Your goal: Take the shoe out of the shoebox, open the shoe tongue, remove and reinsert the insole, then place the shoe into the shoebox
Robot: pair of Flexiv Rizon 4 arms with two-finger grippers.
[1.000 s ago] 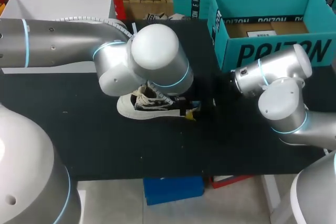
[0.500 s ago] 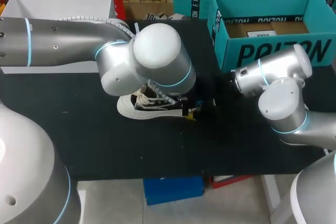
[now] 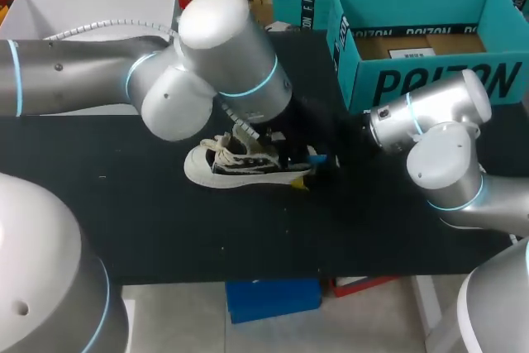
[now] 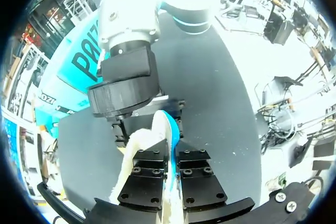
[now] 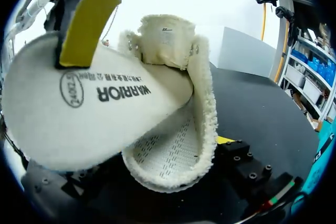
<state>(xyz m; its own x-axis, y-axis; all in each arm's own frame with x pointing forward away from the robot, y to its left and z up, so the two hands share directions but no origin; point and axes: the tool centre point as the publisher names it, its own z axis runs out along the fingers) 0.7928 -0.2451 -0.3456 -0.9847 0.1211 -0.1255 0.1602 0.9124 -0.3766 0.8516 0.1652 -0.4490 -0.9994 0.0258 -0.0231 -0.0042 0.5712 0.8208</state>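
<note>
Right wrist view: print-stamped insole (image 5: 79,119) over shoe (image 5: 176,156)

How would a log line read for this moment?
left hand: grips insole, partly out of shoe | right hand: grips shoe heel | shoe: on table, outside box

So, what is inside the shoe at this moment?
The insole is partly out, its free end held up by the left fingers. Under it the shoe shows its patterned bottom. The toe part is covered by the insole.
</note>
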